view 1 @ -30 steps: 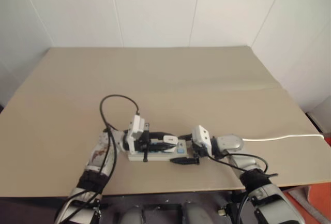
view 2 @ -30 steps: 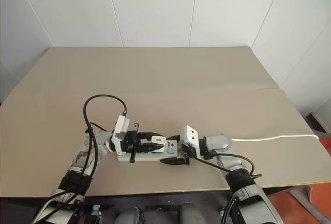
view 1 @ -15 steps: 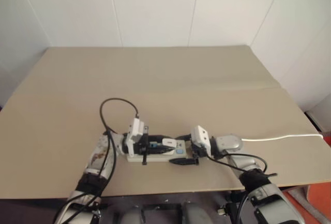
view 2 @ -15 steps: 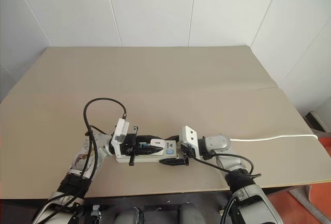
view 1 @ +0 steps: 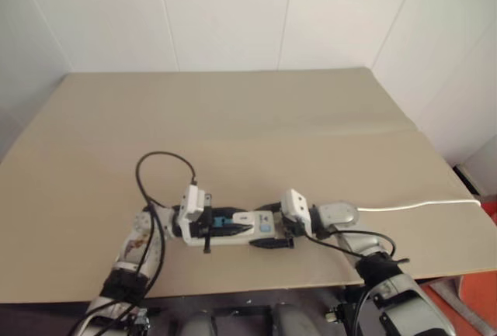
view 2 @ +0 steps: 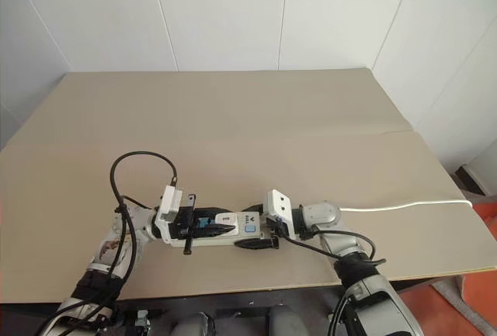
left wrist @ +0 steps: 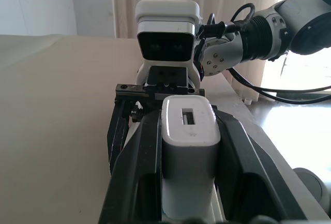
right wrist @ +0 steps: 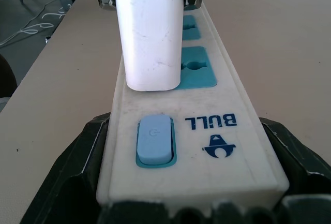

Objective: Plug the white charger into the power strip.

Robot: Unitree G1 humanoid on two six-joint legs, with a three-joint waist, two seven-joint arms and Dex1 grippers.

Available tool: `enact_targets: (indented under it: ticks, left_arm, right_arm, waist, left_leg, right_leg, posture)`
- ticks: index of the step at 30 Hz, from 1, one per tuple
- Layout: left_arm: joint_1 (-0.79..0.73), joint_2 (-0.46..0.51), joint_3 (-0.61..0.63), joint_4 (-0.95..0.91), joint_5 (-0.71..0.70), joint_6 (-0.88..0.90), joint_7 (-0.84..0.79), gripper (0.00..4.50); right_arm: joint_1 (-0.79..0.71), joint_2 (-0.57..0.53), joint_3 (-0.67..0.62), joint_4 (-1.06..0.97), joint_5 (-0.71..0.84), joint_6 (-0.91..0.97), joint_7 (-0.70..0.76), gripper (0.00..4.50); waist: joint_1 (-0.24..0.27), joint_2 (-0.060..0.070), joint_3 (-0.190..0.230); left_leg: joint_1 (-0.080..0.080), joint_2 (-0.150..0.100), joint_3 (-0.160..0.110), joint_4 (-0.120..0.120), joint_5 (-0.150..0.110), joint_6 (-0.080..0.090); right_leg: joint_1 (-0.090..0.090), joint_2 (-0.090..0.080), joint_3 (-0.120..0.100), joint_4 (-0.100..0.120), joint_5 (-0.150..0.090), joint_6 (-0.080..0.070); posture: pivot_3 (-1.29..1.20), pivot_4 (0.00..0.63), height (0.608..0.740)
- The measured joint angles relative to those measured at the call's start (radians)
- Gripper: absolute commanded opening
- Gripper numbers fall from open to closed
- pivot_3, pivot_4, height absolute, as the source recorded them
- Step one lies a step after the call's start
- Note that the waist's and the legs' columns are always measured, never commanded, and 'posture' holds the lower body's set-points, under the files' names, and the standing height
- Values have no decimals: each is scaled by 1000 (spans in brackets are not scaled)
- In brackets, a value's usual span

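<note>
White wall panels stand behind a tan table point(view 1: 256, 119) that runs across the head views. In the lower middle of those views the power strip point(view 1: 233, 231) lies flat near the front edge of the table, its long axis left to right across the frame. At its left end the left gripper point(view 1: 221, 222) points right along the strip, its black fingers point(left wrist: 238, 151) closed on the white charger point(left wrist: 189, 157). The charger stands upright on the strip, over the socket face next to the blue switch point(right wrist: 154, 138); whether its pins are fully seated I cannot tell. At the switch end, to the right, the right gripper point(view 1: 273, 235) points left, its fingers point(right wrist: 77, 167) spread wide and bracing both long sides of the strip. A thin white cable point(view 1: 419, 206) trails off to the right edge of the table.
</note>
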Motion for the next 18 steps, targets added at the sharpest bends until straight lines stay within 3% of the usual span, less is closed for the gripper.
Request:
enact_targets:
  ticks: [18]
  left_arm:
    - [-30, 46, -52, 60, 3, -141, -31, 1015]
  right_arm:
    - [-9, 8, 23, 15, -1, 2, -12, 3463]
  waist:
    - [-13, 3, -9]
  left_leg:
    - [9, 0, 4, -6, 0, 0]
  right_leg:
    - [2, 1, 7, 0, -2, -2]
  posture:
    - [0, 150, 740]
